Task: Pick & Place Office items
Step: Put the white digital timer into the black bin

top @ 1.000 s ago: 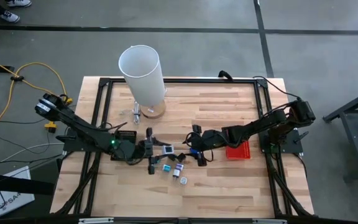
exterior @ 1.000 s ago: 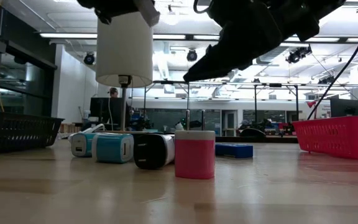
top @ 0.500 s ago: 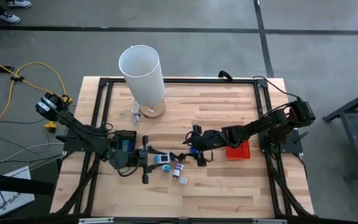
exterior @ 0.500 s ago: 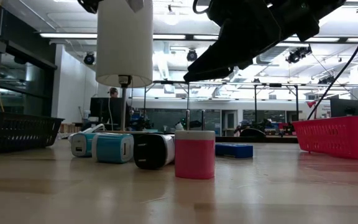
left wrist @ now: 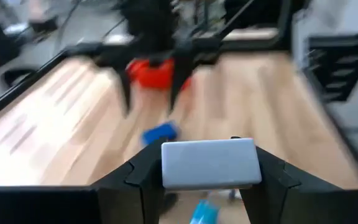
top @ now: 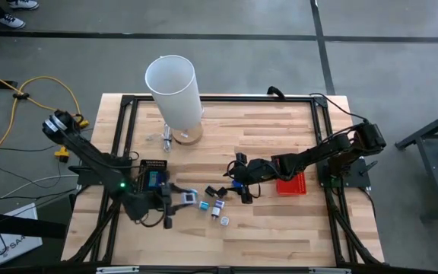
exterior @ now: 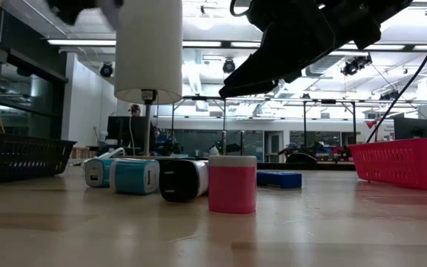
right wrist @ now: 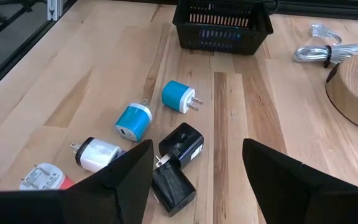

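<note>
The left gripper (left wrist: 209, 169) is raised above the wooden counter (top: 265, 221), near its left front part, just in front of a small black mesh basket (top: 153, 173). Its fingers (left wrist: 135, 177) pinch a pale grey-white block (left wrist: 209, 163), one of the office items, by its two ends. The left wrist view is blurred, so the block's exact kind is hard to tell; it may be a white charger. In the high view it shows as a small pale piece at the tip of the left arm (top: 189, 198).

The right gripper (right wrist: 194, 168) hangs over the middle of the counter with its fingers (right wrist: 126, 171) spread wide and nothing between them. Below and ahead of it lie more of the items: two black plug adapters (right wrist: 180, 144) touching each other, a teal and white charger (right wrist: 132, 121), a second teal one with prongs (right wrist: 179, 97) just beyond it, a white charger (right wrist: 96, 153) and a white piece with a red edge (right wrist: 42, 177) beside it. The black mesh basket stands farther off in that view (right wrist: 224, 25).

The low view shows a pink and white cylinder (exterior: 232, 184) standing upright, a black adapter (exterior: 182, 180) and a teal charger (exterior: 134, 176) beside it, and a flat blue piece (exterior: 279, 179) behind.

A red mesh basket (top: 290, 185) sits on the counter's right, partly under the right arm. A tall white cylinder (top: 173, 90) stands on a round wooden base at the back, with a coiled cable (right wrist: 325, 51) near it.
</note>
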Controlling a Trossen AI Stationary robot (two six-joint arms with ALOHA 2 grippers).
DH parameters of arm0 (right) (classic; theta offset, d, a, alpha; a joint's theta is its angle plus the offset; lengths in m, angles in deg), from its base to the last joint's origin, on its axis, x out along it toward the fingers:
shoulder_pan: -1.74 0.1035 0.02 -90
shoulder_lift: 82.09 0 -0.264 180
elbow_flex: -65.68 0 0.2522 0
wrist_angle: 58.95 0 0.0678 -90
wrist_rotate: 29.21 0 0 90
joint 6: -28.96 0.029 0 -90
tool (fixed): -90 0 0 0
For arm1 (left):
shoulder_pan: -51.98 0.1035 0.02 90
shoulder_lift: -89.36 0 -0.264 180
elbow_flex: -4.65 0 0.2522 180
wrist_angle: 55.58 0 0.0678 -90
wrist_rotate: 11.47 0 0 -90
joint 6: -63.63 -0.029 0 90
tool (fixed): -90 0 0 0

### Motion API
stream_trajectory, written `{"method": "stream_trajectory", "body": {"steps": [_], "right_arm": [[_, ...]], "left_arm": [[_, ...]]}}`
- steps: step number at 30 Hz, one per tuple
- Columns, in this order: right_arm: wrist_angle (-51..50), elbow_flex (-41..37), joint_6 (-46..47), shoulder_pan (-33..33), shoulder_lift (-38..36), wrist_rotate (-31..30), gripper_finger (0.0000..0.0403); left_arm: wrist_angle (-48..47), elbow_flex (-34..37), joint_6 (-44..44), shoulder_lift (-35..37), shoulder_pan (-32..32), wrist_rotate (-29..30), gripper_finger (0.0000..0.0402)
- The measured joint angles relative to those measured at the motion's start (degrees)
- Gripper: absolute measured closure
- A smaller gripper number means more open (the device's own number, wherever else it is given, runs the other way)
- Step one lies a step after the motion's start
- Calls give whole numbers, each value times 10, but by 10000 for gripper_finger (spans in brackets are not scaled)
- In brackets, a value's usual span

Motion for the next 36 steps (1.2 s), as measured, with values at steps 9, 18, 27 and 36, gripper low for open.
{"method": "stream_trajectory", "body": {"steps": [9,18,27,36], "right_arm": [[0,0,0,0,0,0,168],[0,0,0,0,0,0,168],[0,0,0,0,0,0,168],[0,0,0,0,0,0,168]], "left_arm": [[-297,0,292,75,-79,122,241],[-546,0,614,70,-127,172,241],[-636,3,754,51,-126,161,241],[-781,3,979,10,-162,147,241]]}}
